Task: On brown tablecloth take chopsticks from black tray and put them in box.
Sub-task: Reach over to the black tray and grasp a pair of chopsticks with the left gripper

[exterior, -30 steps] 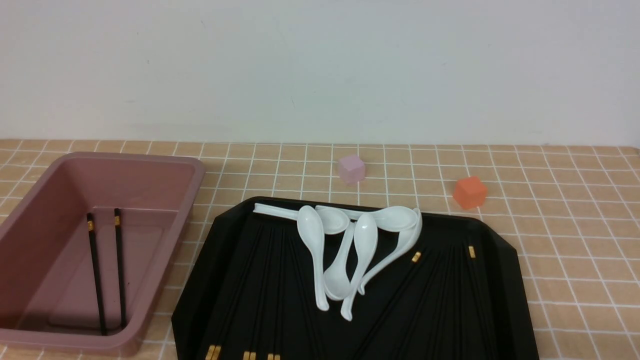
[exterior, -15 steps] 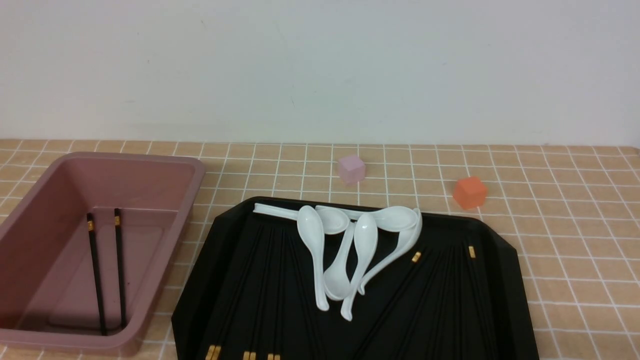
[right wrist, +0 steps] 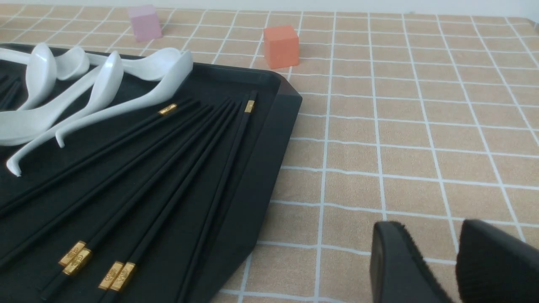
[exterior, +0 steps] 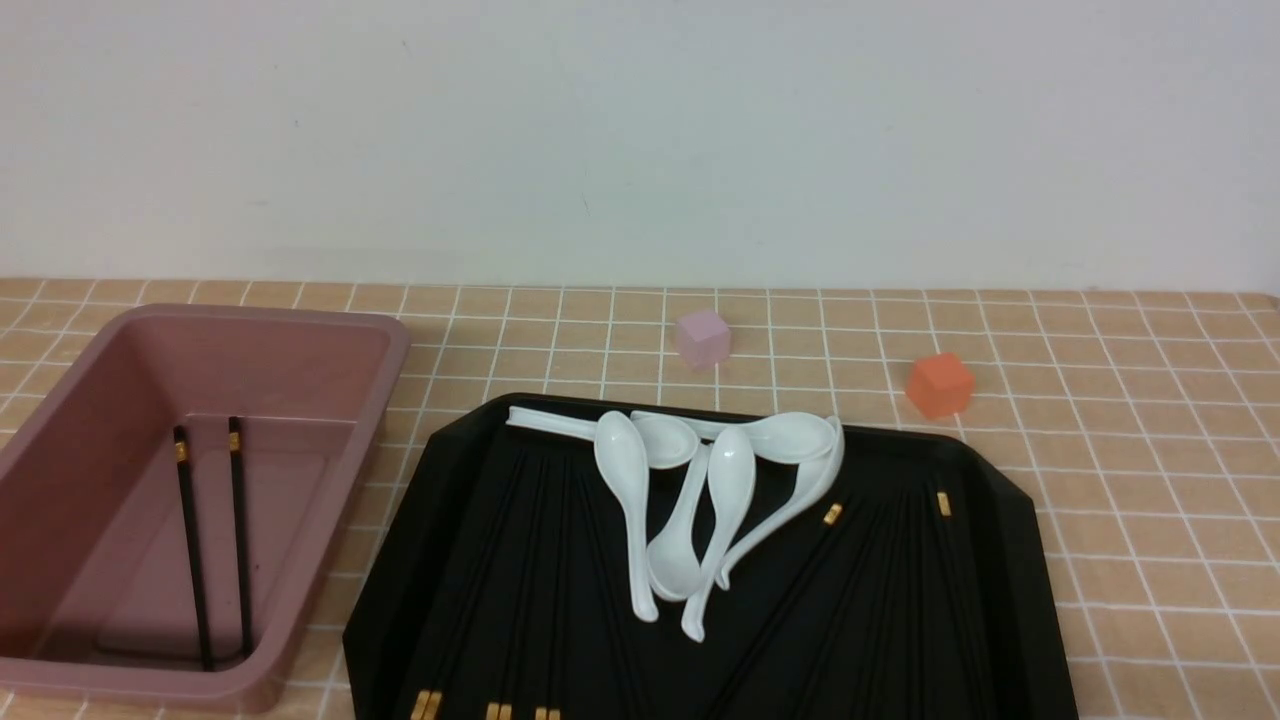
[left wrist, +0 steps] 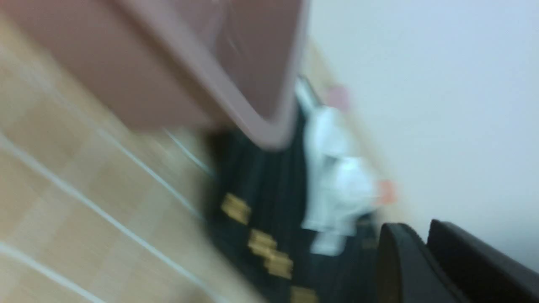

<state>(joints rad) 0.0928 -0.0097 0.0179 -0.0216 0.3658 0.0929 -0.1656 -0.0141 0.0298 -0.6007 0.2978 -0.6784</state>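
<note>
Pink box (exterior: 345, 480), two black chopsticks (exterior: 240, 560) inside, unchanged from before.

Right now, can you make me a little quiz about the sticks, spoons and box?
1. How many chopsticks lie in the box?
2. True or false: the spoons are in the black tray.
3. Fill in the blank: the cube nearer the robot's right side is ____, and the other is pale pink.

Key: 1. two; 2. true; 3. orange
</note>
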